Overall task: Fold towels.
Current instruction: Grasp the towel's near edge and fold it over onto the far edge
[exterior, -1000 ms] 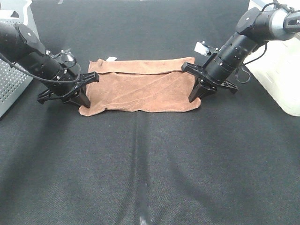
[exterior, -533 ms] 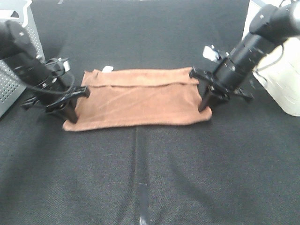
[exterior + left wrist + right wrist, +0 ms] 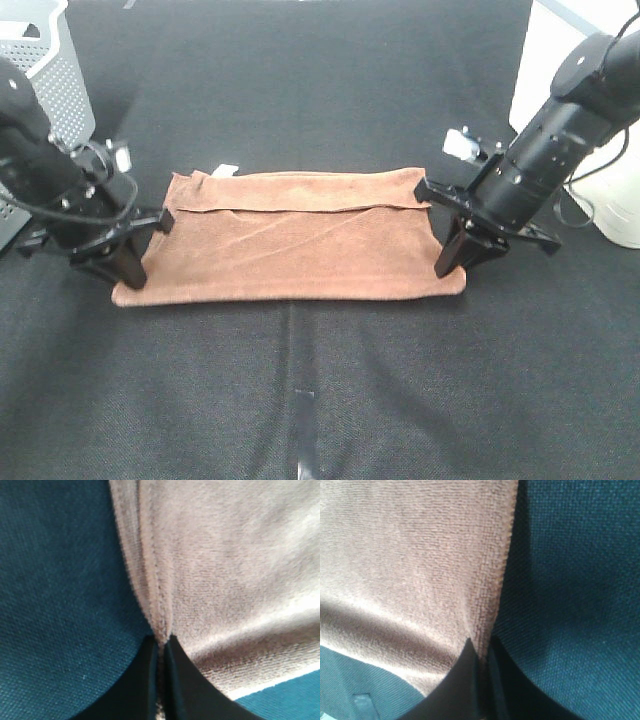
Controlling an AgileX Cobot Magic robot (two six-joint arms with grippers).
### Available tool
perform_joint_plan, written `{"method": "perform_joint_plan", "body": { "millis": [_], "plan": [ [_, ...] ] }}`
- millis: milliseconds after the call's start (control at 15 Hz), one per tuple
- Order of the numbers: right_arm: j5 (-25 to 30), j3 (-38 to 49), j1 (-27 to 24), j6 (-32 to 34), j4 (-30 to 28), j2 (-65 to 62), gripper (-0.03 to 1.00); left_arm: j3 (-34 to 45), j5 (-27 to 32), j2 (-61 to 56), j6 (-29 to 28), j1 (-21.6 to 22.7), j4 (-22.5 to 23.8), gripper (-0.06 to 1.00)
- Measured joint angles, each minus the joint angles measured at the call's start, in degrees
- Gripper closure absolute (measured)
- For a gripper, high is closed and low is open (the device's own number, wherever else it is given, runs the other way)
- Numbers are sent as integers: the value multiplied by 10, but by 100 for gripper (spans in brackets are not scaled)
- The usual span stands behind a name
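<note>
Nearest to me, on the near side of both claws and midway between them, a pale strip of tape lies on the black table cloth. Just beyond it the brown towel is stretched flat and lengthwise from one claw to the other. The left claw is clenched on the towel's near corner at its end. In its wrist view the two black fingers are pressed together over a stitched hem, and they hide the bit of cloth between them. The right claw is likewise pinched tight on the near corner at the other end, its tips meeting right at the towel's edge. Each claw's black cross-bar and wrist hang over the short end beside it and cover part of that edge from where I stand. Beyond the claws, a narrow strip of the towel is folded over along the far edge, and a small white tag pokes out past it, nearer the left claw. Farther back, behind the left arm, stands a white perforated basket. A white container sits outward of the right arm.
</note>
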Motion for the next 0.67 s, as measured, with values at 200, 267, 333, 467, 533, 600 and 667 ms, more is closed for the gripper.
{"method": "perform_joint_plan", "body": {
  "millis": [200, 267, 333, 467, 533, 600, 667],
  "plan": [
    [1, -42, 0, -6, -3, -5, 97, -50, 2, -5, -2, 0, 5, 94],
    [1, -62, 0, -6, -7, -5, 97, -70, 2, -5, -7, 0, 6, 94],
    [2, -91, 0, -6, -12, -3, 97, -90, 1, -4, -14, 0, 9, 94],
    [9, -155, 0, -6, -17, 13, 97, -135, 0, 7, -22, 0, 10, 94],
    [23, -211, 0, -6, -22, 41, 97, -170, -5, 25, -30, 1, 13, 94],
    [31, -245, 0, -6, -25, 60, 97, -195, -10, 42, -40, 1, 14, 94],
    [34, -280, 0, -2, -29, 78, 97, -218, -13, 57, -45, 5, 14, 94]
  ]
}}
